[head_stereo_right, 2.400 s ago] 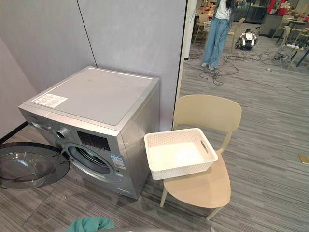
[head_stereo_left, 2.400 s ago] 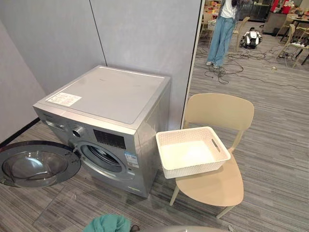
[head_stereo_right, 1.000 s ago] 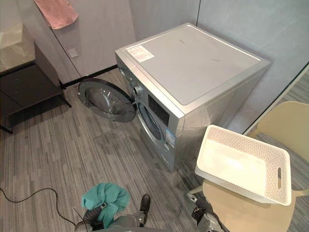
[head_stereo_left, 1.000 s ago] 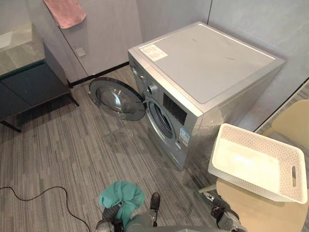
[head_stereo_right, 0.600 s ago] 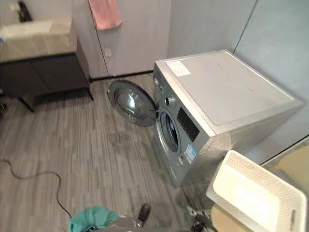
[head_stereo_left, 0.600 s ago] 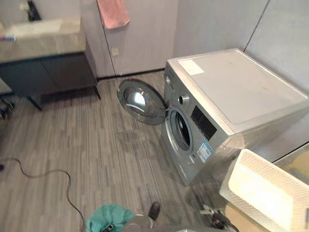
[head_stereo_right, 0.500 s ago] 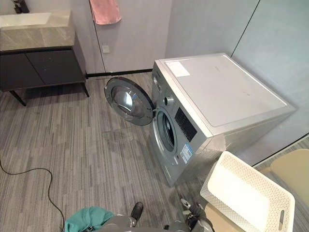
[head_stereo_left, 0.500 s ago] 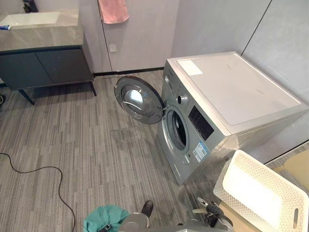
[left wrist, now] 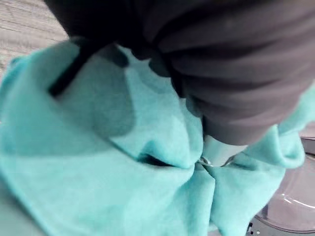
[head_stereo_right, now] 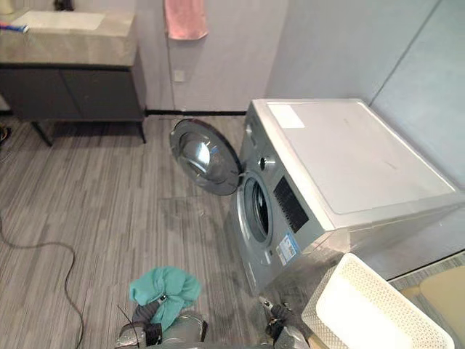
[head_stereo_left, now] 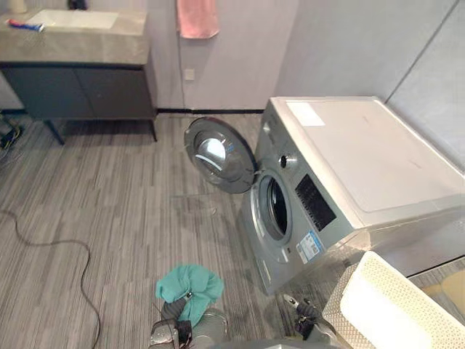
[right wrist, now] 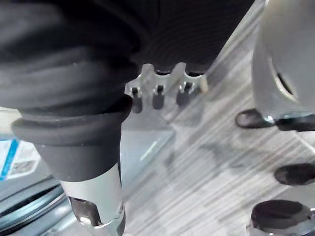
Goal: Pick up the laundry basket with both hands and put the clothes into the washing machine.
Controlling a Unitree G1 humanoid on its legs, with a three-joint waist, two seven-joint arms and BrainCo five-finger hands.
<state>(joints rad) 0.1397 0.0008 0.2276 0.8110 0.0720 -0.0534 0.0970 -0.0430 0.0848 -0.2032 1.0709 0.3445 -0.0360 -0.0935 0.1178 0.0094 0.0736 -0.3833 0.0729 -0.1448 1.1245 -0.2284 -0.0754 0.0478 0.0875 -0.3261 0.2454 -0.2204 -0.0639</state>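
Left hand (left wrist: pixel 216 150) clutches teal cloth (head_stereo_left: pixel 190 285), bottom centre. Right hand (head_stereo_left: pixel 299 314) slack, empty, beside bare laundry basket (head_stereo_left: pixel 338 308), lower right. Risk: loose bunch slips to floor, or snags open door (head_stereo_left: pixel 218 154) short of drum opening (head_stereo_left: pixel 276 207), mid-frame.

Your teal cloth (head_stereo_left: pixel 190 286): crumpled, pinched in left hand (left wrist: pixel 217 148) fingers | your laundry basket (head_stereo_left: pixel 340 310): white, perforated walls, upright, just beside right hand (head_stereo_left: pixel 301 314) fingers | your washing machine (head_stereo_left: pixel 363 160): silver front-loader, round door (head_stereo_left: pixel 218 155) swung open, beyond both hands' fingertips.
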